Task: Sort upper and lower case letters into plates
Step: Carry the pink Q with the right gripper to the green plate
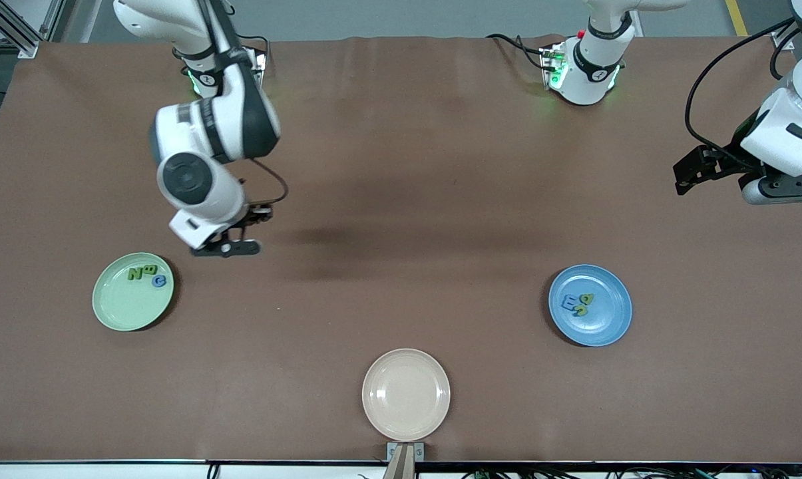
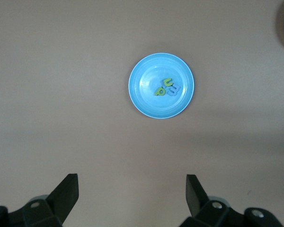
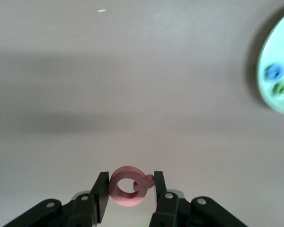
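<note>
1. Letters: two green and one blue lie in the mint green plate toward the right arm's end of the tabletop.
2. Right pincer, over bare tabletop near that plate, is clamped on a pink letter.
3. Beige plate sits nearest the front camera.
4. Blue plate holds green and blue letters.
5. Left pincer waits above it, fingers apart.
</note>
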You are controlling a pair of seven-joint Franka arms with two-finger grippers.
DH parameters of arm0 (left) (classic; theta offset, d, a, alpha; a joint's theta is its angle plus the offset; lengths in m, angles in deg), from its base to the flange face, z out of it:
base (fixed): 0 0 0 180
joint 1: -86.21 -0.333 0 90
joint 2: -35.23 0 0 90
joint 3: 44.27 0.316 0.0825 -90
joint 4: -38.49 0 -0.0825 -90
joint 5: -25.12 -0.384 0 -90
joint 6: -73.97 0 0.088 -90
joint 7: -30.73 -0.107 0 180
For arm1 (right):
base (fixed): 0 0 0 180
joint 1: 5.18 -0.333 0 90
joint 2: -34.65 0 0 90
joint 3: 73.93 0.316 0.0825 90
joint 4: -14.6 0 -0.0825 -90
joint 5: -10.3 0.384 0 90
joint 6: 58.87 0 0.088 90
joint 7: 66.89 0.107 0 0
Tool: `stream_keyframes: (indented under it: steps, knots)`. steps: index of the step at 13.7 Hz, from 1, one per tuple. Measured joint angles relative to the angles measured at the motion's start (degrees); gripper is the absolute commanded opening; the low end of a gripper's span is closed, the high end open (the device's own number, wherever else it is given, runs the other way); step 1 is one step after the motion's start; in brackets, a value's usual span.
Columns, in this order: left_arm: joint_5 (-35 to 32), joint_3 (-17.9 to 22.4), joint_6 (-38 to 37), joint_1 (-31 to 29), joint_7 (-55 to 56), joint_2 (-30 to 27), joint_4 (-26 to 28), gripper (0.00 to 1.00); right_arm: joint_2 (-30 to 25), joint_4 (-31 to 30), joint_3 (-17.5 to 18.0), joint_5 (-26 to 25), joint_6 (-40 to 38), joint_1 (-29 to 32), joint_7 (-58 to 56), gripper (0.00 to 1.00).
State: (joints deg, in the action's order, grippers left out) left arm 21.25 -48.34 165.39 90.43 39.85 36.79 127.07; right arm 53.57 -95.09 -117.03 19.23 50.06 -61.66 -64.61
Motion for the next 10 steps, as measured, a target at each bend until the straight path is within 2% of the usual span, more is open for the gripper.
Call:
stream_keyframes:
  steps: [3,6,10]
  knots:
    - [0.0,0.1,0.0,-0.1,0.0,0.0,0.0,1.00,0.7,-5.9,-0.3,0.0,10.6,10.4,-17.9,0.27]
    - [0.0,0.1,0.0,0.0,0.0,0.0,0.0,1.00,2.0,-9.7,-0.2,0.5,17.7,17.9,-29.1,0.27]
    - [0.0,-0.1,0.0,0.1,0.0,0.0,0.0,1.00,6.7,-10.2,0.9,9.9,22.3,22.8,-43.0,0.27]
